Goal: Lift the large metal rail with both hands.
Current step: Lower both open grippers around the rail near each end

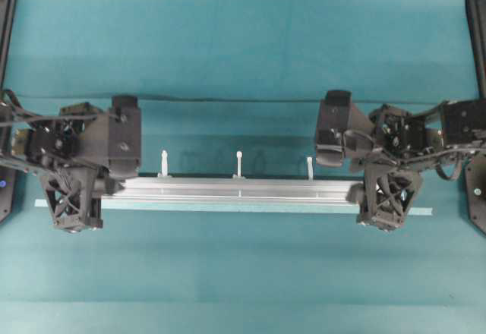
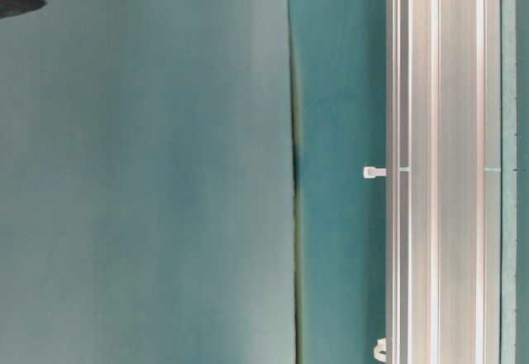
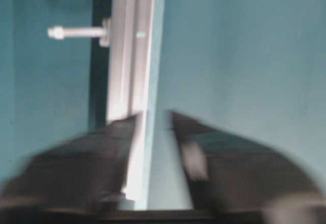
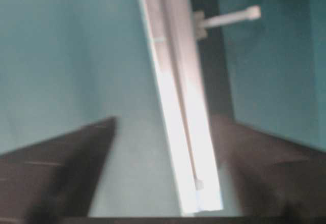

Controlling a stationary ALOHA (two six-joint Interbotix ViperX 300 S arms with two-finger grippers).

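The large metal rail [image 1: 235, 190] lies flat on a teal cloth-covered table [image 1: 243, 61], running from the left gripper [image 1: 102, 190] across to the right gripper [image 1: 363, 193], one end at each. Along its far edge, three white zip-tie tails [image 1: 239, 163] stand between the two grippers. Just on the near side of the rail, a thin pale tape stripe [image 1: 421, 211] runs parallel to it and sticks out past each end.

In the left wrist view the left gripper's blurred black jaws stand apart with the rail's end between them; the rail sits against the jaw on the left of that view, with a gap of bare cloth before the other, so the grip is released. In the right wrist view the right gripper's jaws are spread wide, clear of the rail on the left of that view but close beside it on the right, and the rail's cut end lies between them: released too.

The cloth is plain teal and matte. Beyond the grippers, a dark seam or fold [image 1: 243, 99] crosses it parallel to the rail; the table-level view shows the same crease [image 2: 294, 165] beside the rail's grooved silver face. Dark upright frame members [image 1: 474, 30] stand at the far corners behind each arm. A faint shadow falls on the cloth along the rail's far side
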